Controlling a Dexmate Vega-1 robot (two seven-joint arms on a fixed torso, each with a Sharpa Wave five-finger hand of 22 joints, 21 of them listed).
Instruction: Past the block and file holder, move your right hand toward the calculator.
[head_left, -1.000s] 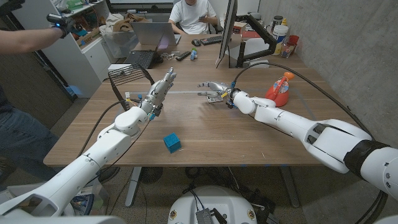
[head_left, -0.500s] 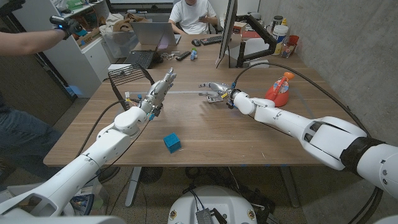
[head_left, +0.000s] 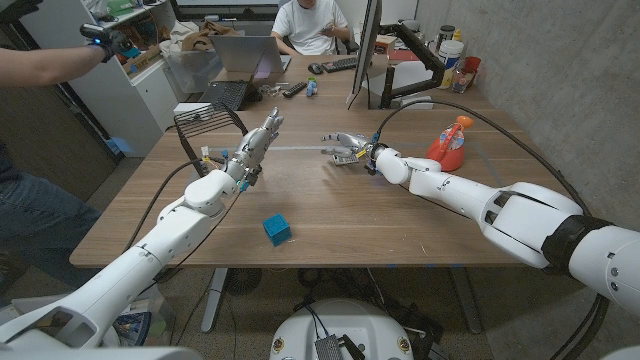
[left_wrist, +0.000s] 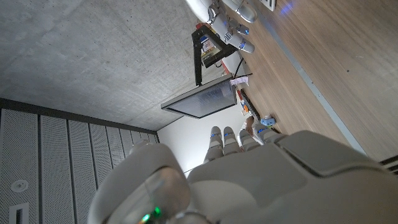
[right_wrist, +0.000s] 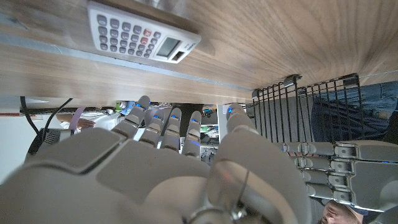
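A robot reaches both white arms over a wooden worktop (head_left: 330, 215). The right hand (head_left: 347, 149) is stretched out near the middle of the worktop, pointing toward its left side, fingers spread apart and grasping nothing. In the right wrist view the calculator (right_wrist: 142, 33), pale with grey keys and a small display, lies on the wood below the hand (right_wrist: 142, 102); in the head view the hand largely covers it, so whether the fingers already touch it cannot be told for certain.

The blue block (head_left: 277, 230) sits near the worktop's front edge, well behind the right hand. The black wire file holder (head_left: 208, 127) stands near the far left corner, off to the side of the hand. Judging by this, both are already passed and only the last short approach is left.

The left hand (head_left: 256, 146) is raised between the file holder and the right hand, fingers extended and apart, empty.

To finish the step well, the right hand would likely keep low and level, and stop with the fingers over or just at the calculator rather than shoving it toward the left side. An orange spray bottle (head_left: 451, 143) stands near the right edge, beside the forearm, so the elbow should not swing outward.
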